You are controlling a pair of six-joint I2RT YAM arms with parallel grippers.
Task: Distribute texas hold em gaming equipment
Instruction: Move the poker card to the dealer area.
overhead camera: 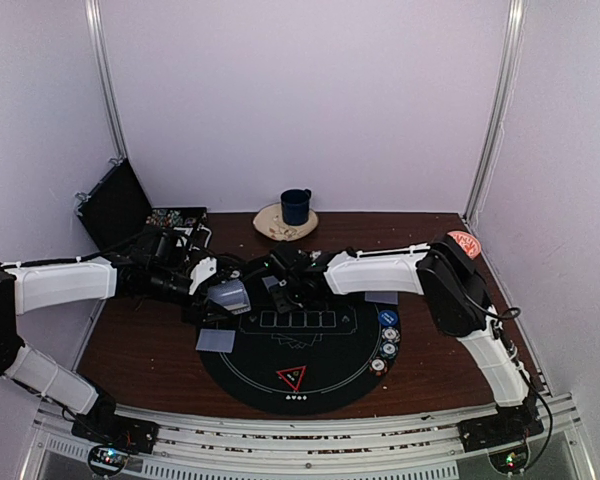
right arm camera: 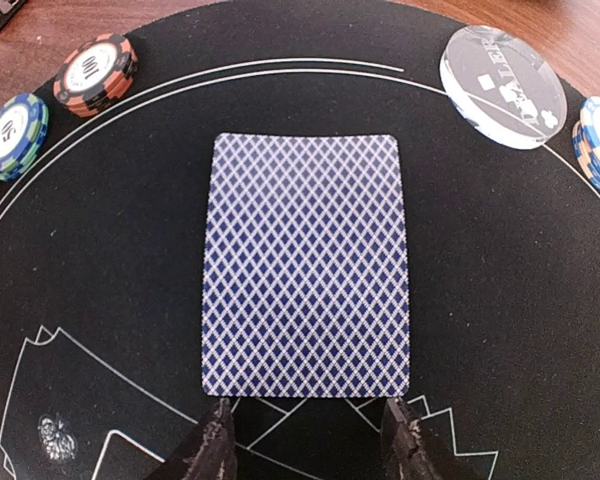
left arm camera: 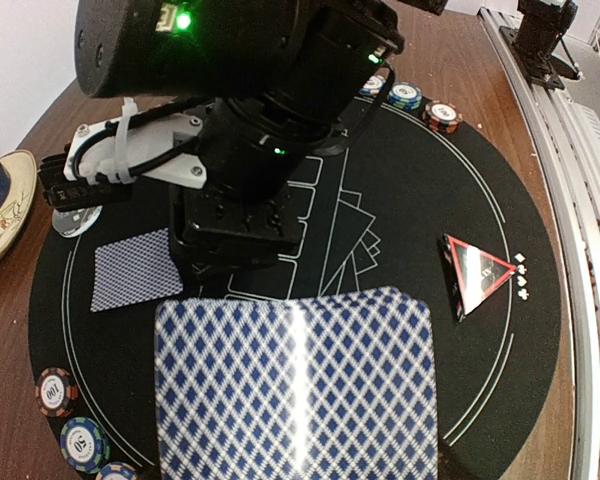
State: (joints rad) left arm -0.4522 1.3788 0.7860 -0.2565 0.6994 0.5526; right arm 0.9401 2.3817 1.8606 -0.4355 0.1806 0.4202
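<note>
1. Left tool was pinching the deck of cards over the left part of the black mat, which sat mid near-edge of the desk.
2. One loose card lay face down on the mat's far side, with the clear dealer button close by.
3. Right tool was spread, tips right at that card's short edge.
4. Triangle marker sat by the desk's near edge.
5. Striped chips lined the mat's right rim.

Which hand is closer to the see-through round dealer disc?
Right. The right hand hangs over the black mat, with the disc just ahead of it, off to one side. The left hand sits farther back, holding the deck of cards.
</note>
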